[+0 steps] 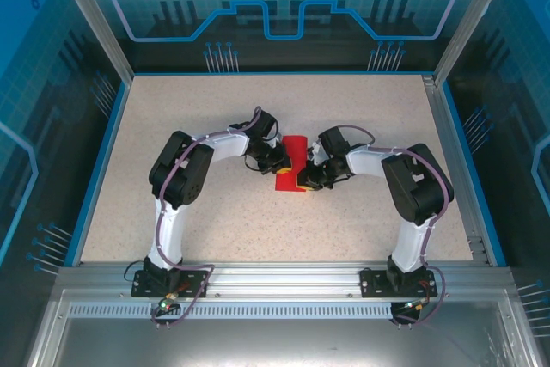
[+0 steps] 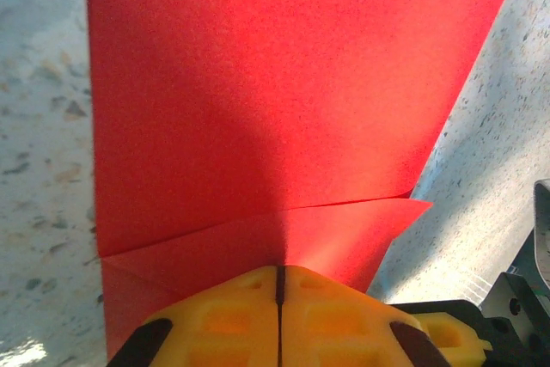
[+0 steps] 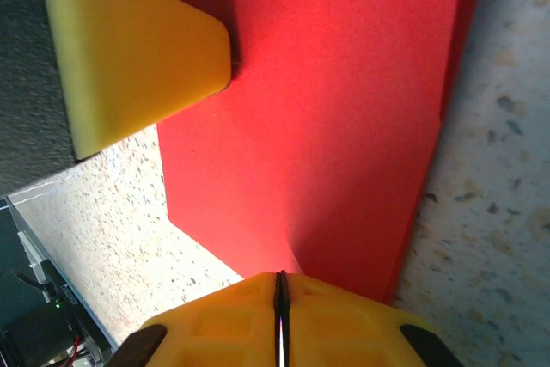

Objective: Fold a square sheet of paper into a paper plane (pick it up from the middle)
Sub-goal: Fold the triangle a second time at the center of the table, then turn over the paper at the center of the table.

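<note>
Mid-table, between the two arms: the square sheet of paper (image 1: 294, 150) lies on the speckled table (image 1: 215, 238), partly folded; from above it reads as a narrow red strip running away from the arm bases.
Left gripper (image 1: 281, 163): meets the sheet from its left side, forearm bent inward across the table.
Left gripper's state: in the left wrist view its yellow fingers (image 2: 232, 307) are pressed together, with just a thin dark seam between them.
Left hold: the sheet runs on beneath the fingertips, so it appears pressed down there, not pinched.
Fold: in the left wrist view a crease crosses the sheet just ahead of the fingertips, and a pointed flap ends toward the right.
Right gripper (image 1: 306, 180): meets the sheet from its right side, close to the strip's near end.
Right gripper's state: in the right wrist view the yellow fingers (image 3: 335, 315) are closed to a hairline.
Right hold: the paper lies flat under the fingertips, so it appears pressed down, not nipped.
Opposite finger: in the right wrist view a yellow finger (image 3: 129, 49) of the left gripper touches the sheet's far edge with its tip.
Sheet's edge: a darker band runs along its right side there.
</note>
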{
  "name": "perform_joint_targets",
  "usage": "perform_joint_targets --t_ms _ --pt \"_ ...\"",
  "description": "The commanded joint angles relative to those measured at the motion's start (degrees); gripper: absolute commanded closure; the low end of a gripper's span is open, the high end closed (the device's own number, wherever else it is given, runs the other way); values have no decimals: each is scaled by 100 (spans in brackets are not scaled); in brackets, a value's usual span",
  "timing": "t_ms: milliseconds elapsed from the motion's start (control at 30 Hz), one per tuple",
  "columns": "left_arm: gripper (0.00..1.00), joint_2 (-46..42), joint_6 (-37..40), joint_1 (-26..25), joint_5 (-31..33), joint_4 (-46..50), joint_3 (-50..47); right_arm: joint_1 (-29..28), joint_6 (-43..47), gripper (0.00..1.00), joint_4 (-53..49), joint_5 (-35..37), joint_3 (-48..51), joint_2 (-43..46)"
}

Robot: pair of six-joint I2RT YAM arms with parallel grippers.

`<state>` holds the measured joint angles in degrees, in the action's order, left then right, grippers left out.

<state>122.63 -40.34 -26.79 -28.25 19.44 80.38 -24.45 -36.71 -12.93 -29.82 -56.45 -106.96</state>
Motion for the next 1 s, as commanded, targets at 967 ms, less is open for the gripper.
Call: perform_joint_targets --t_ms 967 --pt "86 -171 105 2 99 223 -2 665 -447 71 141 159 -720 -471"
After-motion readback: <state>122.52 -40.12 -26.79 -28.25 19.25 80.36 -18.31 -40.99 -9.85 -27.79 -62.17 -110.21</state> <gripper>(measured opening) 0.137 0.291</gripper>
